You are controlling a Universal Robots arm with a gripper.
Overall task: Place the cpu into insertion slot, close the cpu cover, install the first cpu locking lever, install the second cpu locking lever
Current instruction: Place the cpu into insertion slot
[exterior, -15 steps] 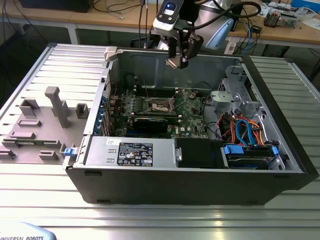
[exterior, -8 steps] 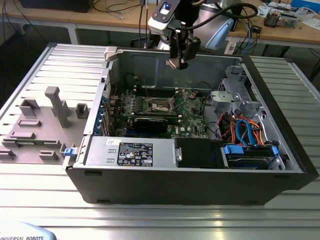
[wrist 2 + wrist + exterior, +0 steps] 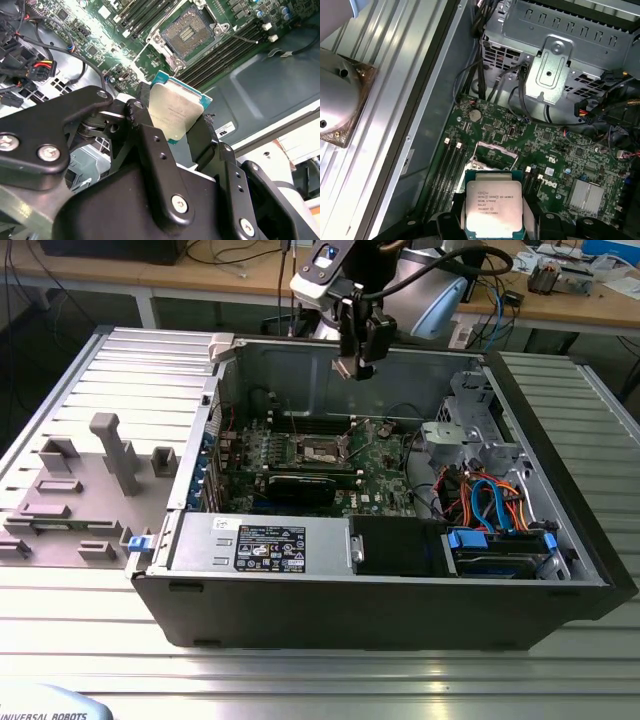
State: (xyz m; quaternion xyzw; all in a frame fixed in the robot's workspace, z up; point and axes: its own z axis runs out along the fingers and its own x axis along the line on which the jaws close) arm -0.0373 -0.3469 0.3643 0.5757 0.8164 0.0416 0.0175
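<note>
My gripper (image 3: 352, 364) hangs above the open computer case, shut on the cpu (image 3: 346, 367). In both wrist views the cpu (image 3: 175, 111) (image 3: 493, 207) shows as a square chip with a dull silver top on a green edge, pinched between the black fingers (image 3: 150, 145). The insertion slot (image 3: 322, 448) lies below on the green board, a little toward the exterior view's left. In the second wrist view its dark centre (image 3: 189, 32) lies exposed inside the silver rim. A silver frame that may be the cpu cover (image 3: 495, 148) shows just beyond the chip; a thin wire lever (image 3: 240, 36) lies beside the slot.
Long black memory slots (image 3: 225, 50) flank the socket. A power supply (image 3: 260, 540) and a drive bay with coloured cables (image 3: 490, 502) fill the case's front. A metal bracket (image 3: 550, 70) and cable bundles (image 3: 485, 75) stand near the board. A grey fixture (image 3: 90, 480) sits on the table outside.
</note>
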